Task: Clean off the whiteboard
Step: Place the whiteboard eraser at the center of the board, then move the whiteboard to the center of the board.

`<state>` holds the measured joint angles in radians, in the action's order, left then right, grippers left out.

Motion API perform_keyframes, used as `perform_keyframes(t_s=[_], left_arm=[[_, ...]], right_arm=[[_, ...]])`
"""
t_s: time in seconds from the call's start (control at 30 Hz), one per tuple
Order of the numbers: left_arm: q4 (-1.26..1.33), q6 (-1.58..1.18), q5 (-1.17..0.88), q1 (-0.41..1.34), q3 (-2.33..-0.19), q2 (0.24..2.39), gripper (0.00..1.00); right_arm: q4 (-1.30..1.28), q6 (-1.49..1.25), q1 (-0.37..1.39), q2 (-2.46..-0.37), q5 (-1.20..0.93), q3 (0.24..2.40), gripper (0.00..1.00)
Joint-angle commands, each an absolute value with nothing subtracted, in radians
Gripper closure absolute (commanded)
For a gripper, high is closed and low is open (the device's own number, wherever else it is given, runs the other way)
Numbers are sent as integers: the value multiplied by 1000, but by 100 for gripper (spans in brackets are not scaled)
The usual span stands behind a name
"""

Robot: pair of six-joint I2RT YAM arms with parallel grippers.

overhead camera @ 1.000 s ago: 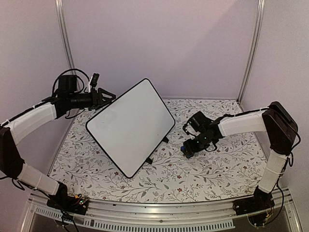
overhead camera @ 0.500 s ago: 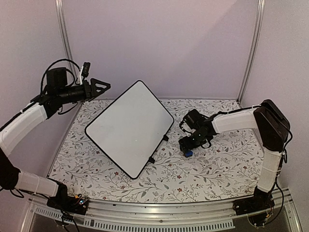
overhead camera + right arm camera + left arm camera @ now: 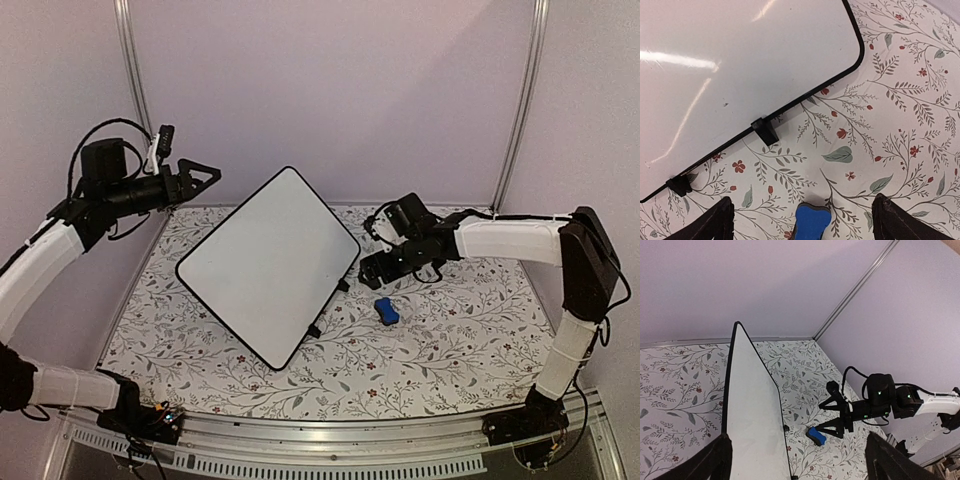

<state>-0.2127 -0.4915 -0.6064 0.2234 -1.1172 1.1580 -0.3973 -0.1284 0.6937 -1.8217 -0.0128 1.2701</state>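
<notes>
I see the whiteboard [image 3: 268,262] propped on its feet mid-table, its blank face tilted up toward the top camera. My left gripper [image 3: 207,176] hovers off its 10 o'clock edge, fingers spread, clear of the rim. My right gripper [image 3: 367,268], also spread, hangs just off the 3 o'clock corner. The blue eraser [image 3: 387,311] lies at that gripper's 5 o'clock, with open floral mat [image 3: 470,340] around it.

Right wrist: whiteboard [image 3: 730,60] runs off top and left edges, eraser [image 3: 812,222] cropped at bottom. Left wrist: whiteboard's lower end cropped.
</notes>
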Motion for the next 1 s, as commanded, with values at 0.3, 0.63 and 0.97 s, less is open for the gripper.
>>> perform_keyframes(t_s=[0.3,0.63,0.97], left_arm=[[-413,-450,-346,230,-1020,926,0],[-496,-449,-282,229,-981,807,0],[-517,-450,-268,229,-981,785,0]], right_arm=[[-301,168,740,-1873,-98,1310,32],[-262,236,756,-2096,28,1439,34],[-186,241,756,-2172,-6,1453,51]])
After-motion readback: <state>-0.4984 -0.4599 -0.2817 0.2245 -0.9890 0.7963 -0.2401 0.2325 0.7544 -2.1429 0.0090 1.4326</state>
